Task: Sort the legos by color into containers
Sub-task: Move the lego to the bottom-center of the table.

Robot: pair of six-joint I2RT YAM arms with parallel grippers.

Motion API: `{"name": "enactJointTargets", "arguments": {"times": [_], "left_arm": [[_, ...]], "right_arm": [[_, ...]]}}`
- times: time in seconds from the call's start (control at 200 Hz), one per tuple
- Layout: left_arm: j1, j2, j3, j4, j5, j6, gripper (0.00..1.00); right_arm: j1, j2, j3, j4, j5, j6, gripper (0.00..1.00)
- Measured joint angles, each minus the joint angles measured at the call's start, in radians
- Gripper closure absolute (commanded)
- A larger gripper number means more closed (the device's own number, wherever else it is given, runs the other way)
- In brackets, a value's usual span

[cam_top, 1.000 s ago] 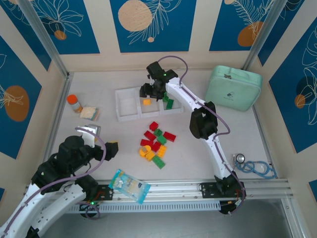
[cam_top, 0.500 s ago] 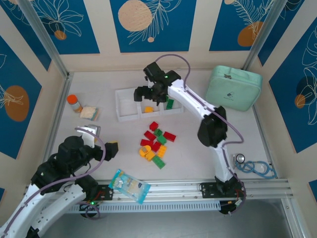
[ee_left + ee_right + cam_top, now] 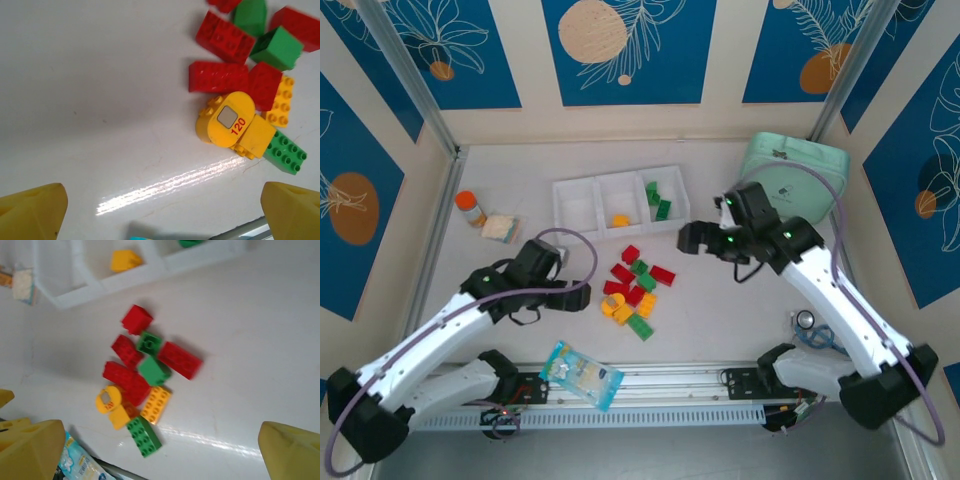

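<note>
heaped legos (image 3: 632, 290), between left tool (image 3: 578, 297) and right tool (image 3: 688, 240)

White-black arms (image 3: 432, 338), purple cables (image 3: 591, 262)

L wrist view: left gripper (image 3: 160, 212) fingers (image 3: 31, 211) cropped at btm corners, tips only. Red lego (image 3: 226, 4) & green lego (image 3: 250, 12) cut by top edge. Snack packet (image 3: 150, 232) only a blurred sliver at btm.
R wrist view: right gripper (image 3: 162, 452) fingers (image 3: 295, 452) cropped likewise. Containers (image 3: 150, 270) cut by top edge; binned green lego (image 3: 190, 242) mostly out of frame.
</note>
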Motion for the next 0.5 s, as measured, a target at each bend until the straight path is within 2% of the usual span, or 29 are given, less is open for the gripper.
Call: {"name": "enactJointTargets", "arguments": {"times": [0.145, 0.32, 0.495], "left_arm": [[-0.072, 0.097, -0.019, 0.056, 0.005, -0.144, 0.04], [-0.154, 0.267, 0.016, 0.132, -0.016, -0.270, 0.04], [-0.182, 0.444, 0.108, 0.152, -0.061, -0.365, 0.05]], "right_arm": [[-0.077, -0.091, -0.127, -0.006, -0.069, 0.008, 0.01], [-0.082, -0.066, -0.216, 0.009, -0.132, 0.019, 0.01], [-0.082, -0.034, -0.220, 0.032, -0.152, 0.017, 0.01]]}}
